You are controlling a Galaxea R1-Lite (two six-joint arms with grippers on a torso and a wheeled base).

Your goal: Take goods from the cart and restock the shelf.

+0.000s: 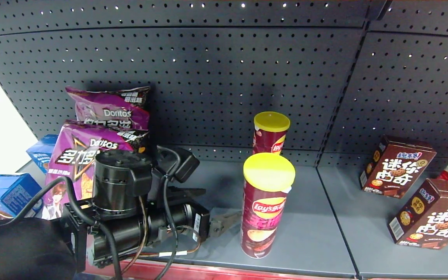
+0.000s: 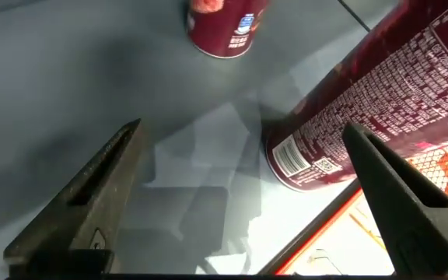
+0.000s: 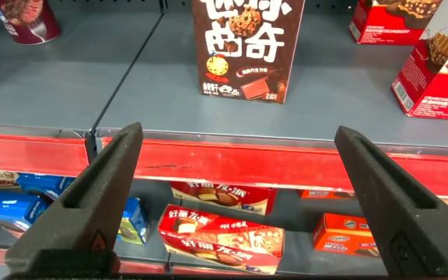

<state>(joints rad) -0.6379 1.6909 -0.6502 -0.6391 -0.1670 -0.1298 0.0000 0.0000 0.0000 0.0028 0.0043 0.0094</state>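
Left gripper [image 2: 243,187]: jaws spread wide and empty, held low over the front of the shelf [image 1: 313,233]. The front can [image 1: 266,210] stands just beside one finger, upright on its base near the shelf's front edge, touching that finger. The rear can [image 1: 270,136] stands directly behind it, close to the back panel [image 1: 216,77], so the two form one row. Chip bags [image 1: 91,155] occupy the bay on the left; cookie boxes [image 1: 434,217] occupy the bay on the right. Right gripper [image 3: 239,194]: jaws likewise spread and empty, positioned in front of the red shelf edge [image 3: 232,159], facing one cookie box. Assessment: the front can appears set down and let go, but this placement is still being adjusted. Remaining work is to finish pushing the can into place, withdraw the left arm and return to the cart. How many goods remain there cannot be determined.
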